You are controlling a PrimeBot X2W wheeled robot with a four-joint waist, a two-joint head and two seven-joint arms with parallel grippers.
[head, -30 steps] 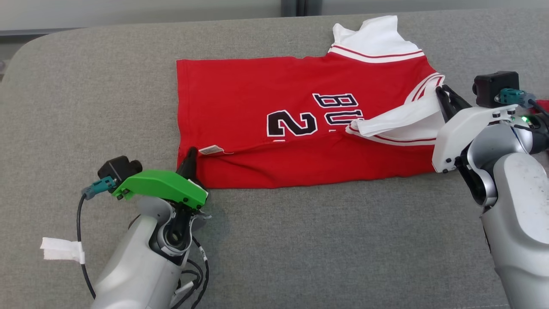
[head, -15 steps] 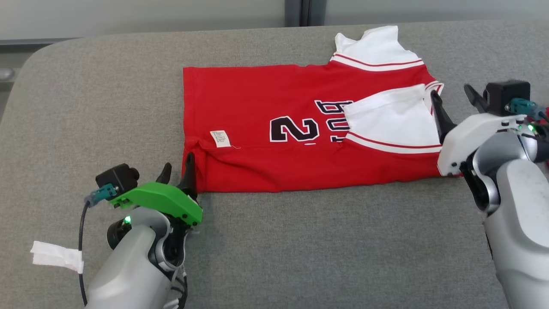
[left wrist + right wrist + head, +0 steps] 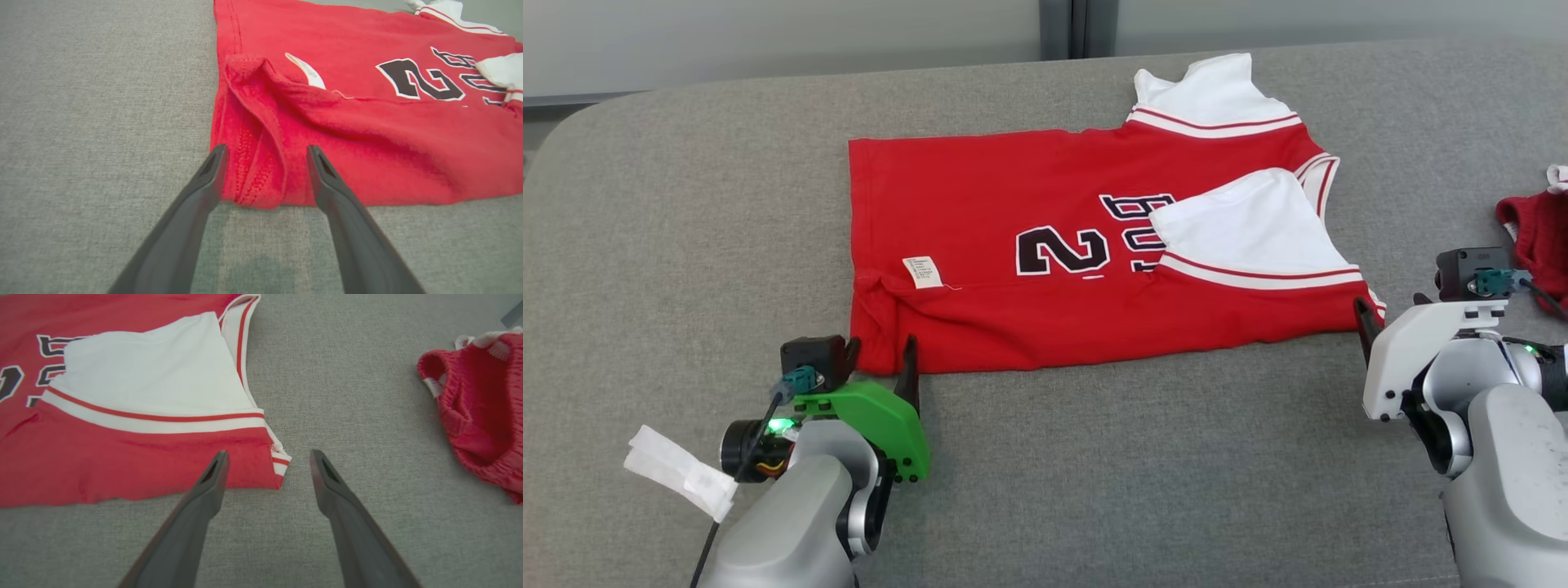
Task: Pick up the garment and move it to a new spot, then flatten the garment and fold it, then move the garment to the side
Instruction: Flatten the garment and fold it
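As left gripper [image 3: 266,151] and right gripper [image 3: 268,454] gape, garment [image 3: 980,196] lies between

Jersey [image 3: 1013,327], red shorts [image 3: 1539,245] on grey cushion [image 3: 1094,474]

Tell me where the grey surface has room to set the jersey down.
Free: the grey surface left of the jersey; the near strip between the left gripper and right gripper. Crowded: the right side, by the red shorts.

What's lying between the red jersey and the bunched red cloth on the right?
Nothing: the stretch between the jersey and the bunched red cloth is bare grey upholstery, clearest in the right wrist view.
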